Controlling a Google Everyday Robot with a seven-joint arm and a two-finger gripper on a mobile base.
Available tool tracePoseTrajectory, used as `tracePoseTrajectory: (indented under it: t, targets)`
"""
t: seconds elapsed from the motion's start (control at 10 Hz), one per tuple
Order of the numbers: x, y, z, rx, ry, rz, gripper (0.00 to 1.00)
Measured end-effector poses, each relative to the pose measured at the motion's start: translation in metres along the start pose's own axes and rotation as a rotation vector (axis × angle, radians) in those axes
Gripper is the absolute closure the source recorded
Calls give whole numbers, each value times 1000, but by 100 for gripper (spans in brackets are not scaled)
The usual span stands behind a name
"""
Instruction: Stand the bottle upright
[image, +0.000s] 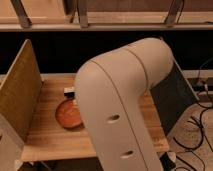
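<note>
My white arm housing (122, 105) fills the middle of the camera view and blocks much of the wooden table (50, 142). The gripper is hidden behind or below the arm and does not show. The whitish bottle does not show either; it is out of sight behind the arm. An orange plate (66, 114) lies on the table left of the arm, its right edge covered by the arm. A small flat dark-and-white block (69, 91) lies just beyond the plate, against the arm's edge.
A tan upright board (20, 92) walls the table's left side. A dark slanted panel (172, 97) stands at the right side. Cables (200, 127) lie on the floor at the right. A metal rail (105, 25) runs along the back.
</note>
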Motion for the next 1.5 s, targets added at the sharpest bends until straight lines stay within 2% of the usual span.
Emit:
tracePoseTrajectory:
  t: [0.2, 0.5, 0.7, 0.9, 1.2, 1.5]
  targets:
    - [2, -16, 6, 41, 15, 53, 20]
    - [-9, -45, -11, 103, -3, 128, 20]
    - [-5, -61, -16, 134, 3, 177, 20]
    - [9, -63, -4, 131, 25, 223, 20]
    - [17, -55, 16, 108, 49, 254, 20]
    - [13, -67, 15, 116, 51, 288, 20]
